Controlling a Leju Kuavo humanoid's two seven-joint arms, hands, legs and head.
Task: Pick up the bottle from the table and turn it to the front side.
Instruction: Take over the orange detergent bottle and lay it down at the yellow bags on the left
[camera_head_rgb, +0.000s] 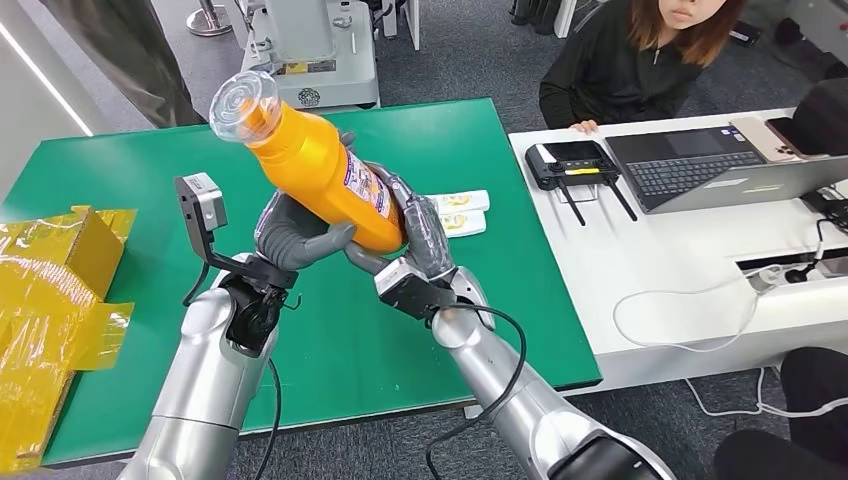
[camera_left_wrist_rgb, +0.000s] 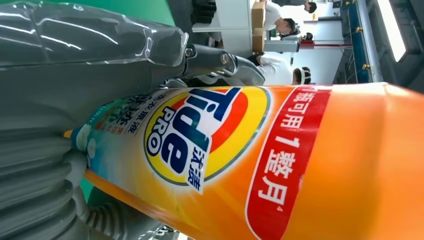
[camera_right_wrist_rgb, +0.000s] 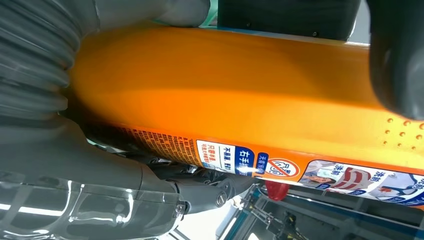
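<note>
- Above the green bench (camera_head_rgb: 130, 170), the orange bottle (camera_head_rgb: 320, 170) is held in the air between both arms, tilted, its clear cap (camera_head_rgb: 243, 105) pointing up and away from the robot and its base down toward the hands.
- The left robot hand (camera_head_rgb: 300, 238) grasps the lower body of the bottle from the robot's left, grey fingers curled under and against it.
- The right robot hand (camera_head_rgb: 420, 235) grasps the base end from the robot's right, its fingers wrapped over the label side.
- In the left wrist view, the bottle's (camera_left_wrist_rgb: 300, 165) front label with the round yellow and blue logo (camera_left_wrist_rgb: 200, 137) and a red band of white characters faces the camera, with the left robot hand (camera_left_wrist_rgb: 60, 100) pressed along it.
- In the right wrist view, the bottle's (camera_right_wrist_rgb: 225, 85) plain orange side runs across, with a strip of small print and pictograms (camera_right_wrist_rgb: 250, 160) along one edge; the right robot hand (camera_right_wrist_rgb: 55, 100) lies against it.
- Two small white and yellow packets (camera_head_rgb: 458, 212) lie on the green bench just beyond the right robot hand.
- Crumpled yellow wrapping (camera_head_rgb: 55, 300) sits at the bench's left edge.
- A white bench (camera_head_rgb: 680, 270) stands to the right, carrying an open laptop (camera_head_rgb: 720, 165) and a black device with antennas (camera_head_rgb: 572, 163); a person in black (camera_head_rgb: 630, 60) sits behind it.
</note>
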